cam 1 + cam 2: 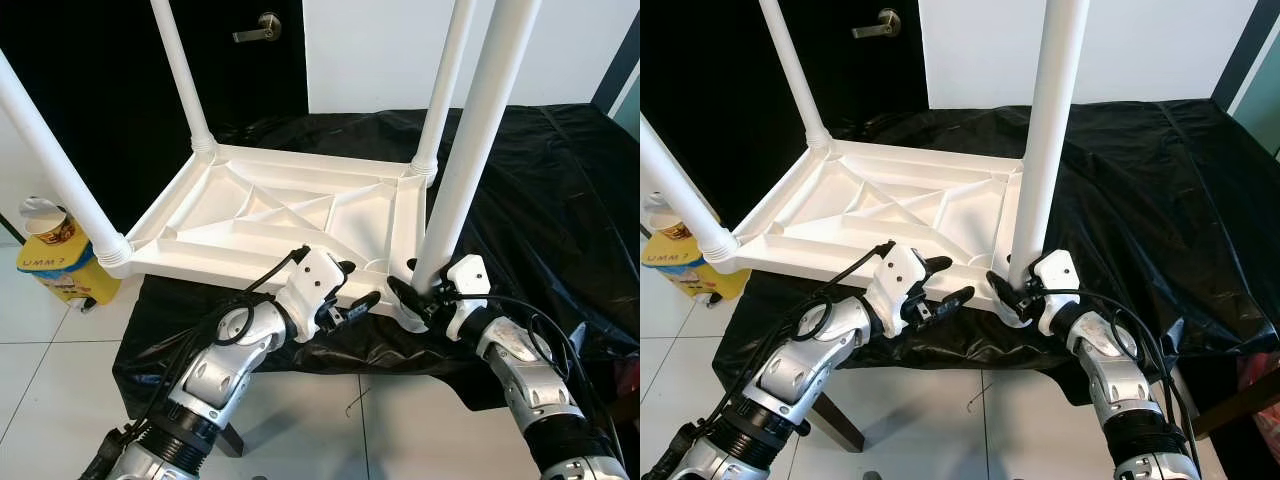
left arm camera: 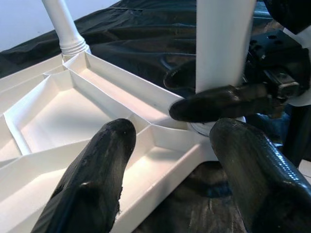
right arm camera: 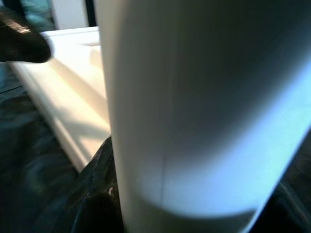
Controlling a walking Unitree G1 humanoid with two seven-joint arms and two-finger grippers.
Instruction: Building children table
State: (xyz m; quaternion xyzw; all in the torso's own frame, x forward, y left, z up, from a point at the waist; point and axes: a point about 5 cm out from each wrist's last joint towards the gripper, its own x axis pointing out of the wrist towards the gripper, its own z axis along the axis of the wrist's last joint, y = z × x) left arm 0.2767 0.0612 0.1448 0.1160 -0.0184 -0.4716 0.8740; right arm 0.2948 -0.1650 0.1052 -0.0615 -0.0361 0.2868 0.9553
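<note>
A white children's table top (image 1: 270, 215) lies upside down on a surface draped in black cloth (image 1: 540, 190). Four white legs stand up from its corners. At the near right corner, my right gripper (image 1: 412, 298) is shut around the base of the near right leg (image 1: 470, 140), which looms close in the right wrist view (image 3: 194, 107). One of its fingers (image 2: 218, 102) crosses the front of that leg (image 2: 221, 43). My left gripper (image 1: 352, 288) hovers open just left of it, over the table top's near edge, with nothing between its fingers (image 2: 97, 184).
The other legs stand at the near left (image 1: 55, 160), far left (image 1: 180, 70) and far right (image 1: 445, 80). On the white tiled floor to the left sits a yellow bin (image 1: 60, 265) with a paper cup. A dark door with a handle (image 1: 258, 28) is behind.
</note>
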